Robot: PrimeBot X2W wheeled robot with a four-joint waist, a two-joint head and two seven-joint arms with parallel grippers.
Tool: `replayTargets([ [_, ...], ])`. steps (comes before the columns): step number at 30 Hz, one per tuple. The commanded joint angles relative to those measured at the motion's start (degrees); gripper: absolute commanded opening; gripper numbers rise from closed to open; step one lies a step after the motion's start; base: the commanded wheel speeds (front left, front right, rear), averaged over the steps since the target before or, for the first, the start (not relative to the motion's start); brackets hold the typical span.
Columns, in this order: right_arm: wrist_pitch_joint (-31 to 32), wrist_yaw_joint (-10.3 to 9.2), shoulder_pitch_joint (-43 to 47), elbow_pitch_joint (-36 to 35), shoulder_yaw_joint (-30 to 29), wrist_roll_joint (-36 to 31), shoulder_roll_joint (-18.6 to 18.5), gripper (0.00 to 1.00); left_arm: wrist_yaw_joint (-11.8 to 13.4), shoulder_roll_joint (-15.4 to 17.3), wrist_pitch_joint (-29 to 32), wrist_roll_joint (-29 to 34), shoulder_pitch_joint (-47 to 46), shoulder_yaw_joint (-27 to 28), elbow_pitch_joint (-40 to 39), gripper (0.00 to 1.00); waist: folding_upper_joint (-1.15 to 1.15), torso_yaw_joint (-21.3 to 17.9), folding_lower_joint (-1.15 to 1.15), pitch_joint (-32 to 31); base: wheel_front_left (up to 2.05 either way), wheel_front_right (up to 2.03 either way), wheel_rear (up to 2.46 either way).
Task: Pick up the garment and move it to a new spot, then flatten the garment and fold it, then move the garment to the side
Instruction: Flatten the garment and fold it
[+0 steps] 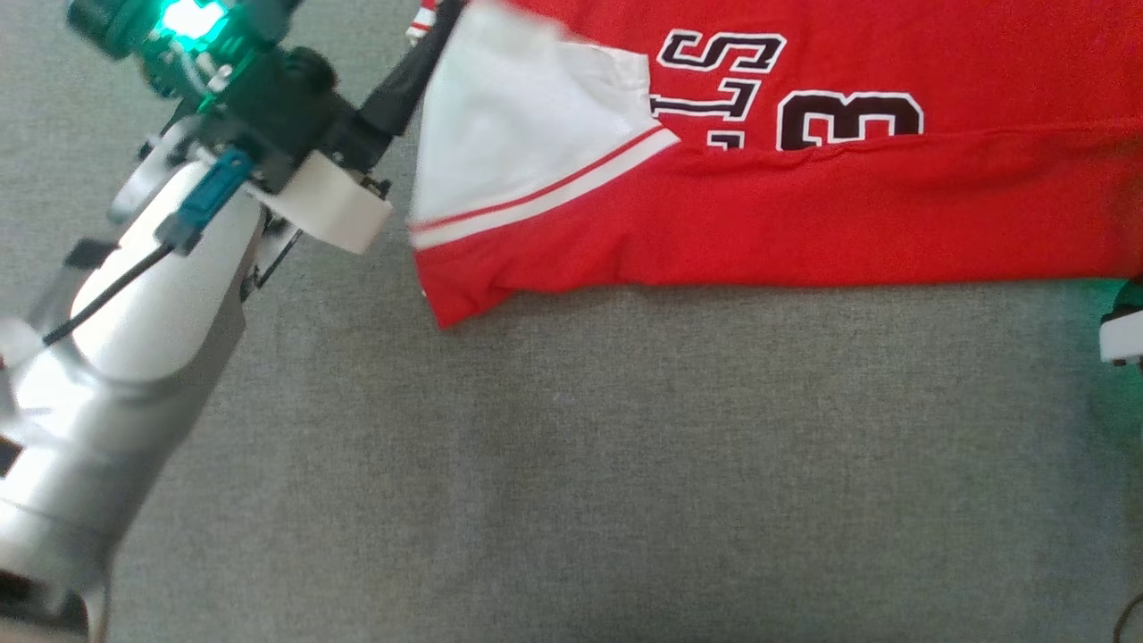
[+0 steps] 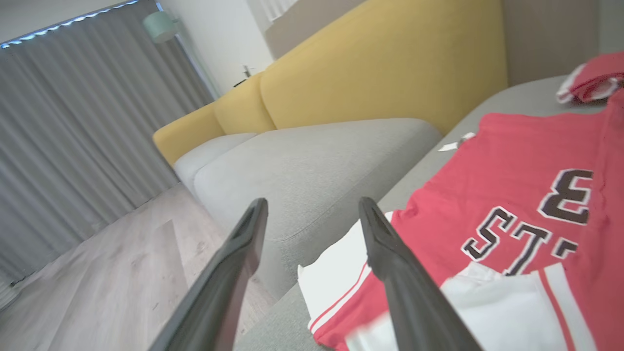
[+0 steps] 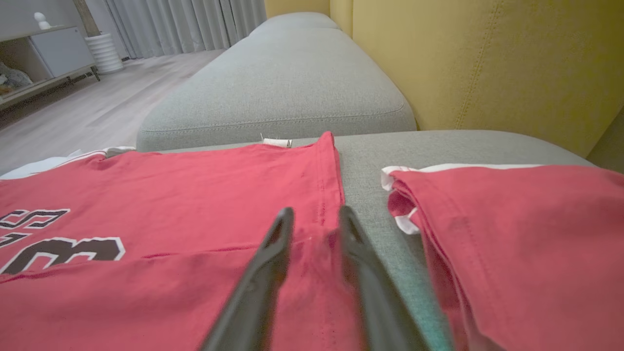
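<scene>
Lying folded, the red garment [image 1: 804, 223] (white sleeve [image 1: 527, 125], black lettering [image 1: 723, 80]) sits beside the spread left claw [image 2: 313, 204]; right claw [image 3: 317, 212] slightly parted.

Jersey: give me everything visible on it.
The jersey is red cloth, white sleeve with red stripe, black white-edged lettering and a 3. It lies flat on the grey sofa, near edge folded up over the print. Left fingers stand open above the sleeve; right fingers slightly parted over its side hem.
</scene>
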Motion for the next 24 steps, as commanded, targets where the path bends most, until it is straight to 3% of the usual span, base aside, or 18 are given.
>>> replayTargets([
  [1,-1.2,-0.04,0.3,-1.0,0.3,-0.5,-0.1,1.00,1.6,1.4,-0.2,-1.2,1.5,4.2,-1.2,1.00,0.00,0.1,-0.01,-1.0,0.00,0.00,0.00],
  [7,-3.5,-0.04,2.1,0.1,-0.2,-0.1,2.2,1.00,6.0,-1.7,-0.2,-6.7,15.8,11.5,-4.1,1.00,0.00,0.5,-0.01,-4.8,0.00,0.00,0.00],
  [10,-4.1,-0.04,3.8,0.5,-0.4,0.0,3.3,1.00,6.4,-4.1,-0.2,-9.7,24.1,13.7,-4.9,1.00,0.00,0.7,-0.01,-6.7,0.00,0.00,0.00],
  [15,-4.8,-0.04,6.0,1.8,-0.3,0.6,4.1,1.00,4.6,-8.1,-0.2,-13.5,33.4,14.0,-2.9,1.00,0.00,0.5,-0.01,-9.1,0.00,0.00,0.00],
  [24,-5.1,-0.04,6.7,2.5,0.0,1.0,3.9,1.00,1.2,-10.5,1.2,-14.9,35.2,10.5,3.3,1.00,0.00,-0.3,-0.01,-9.8,0.00,0.00,0.00],
])
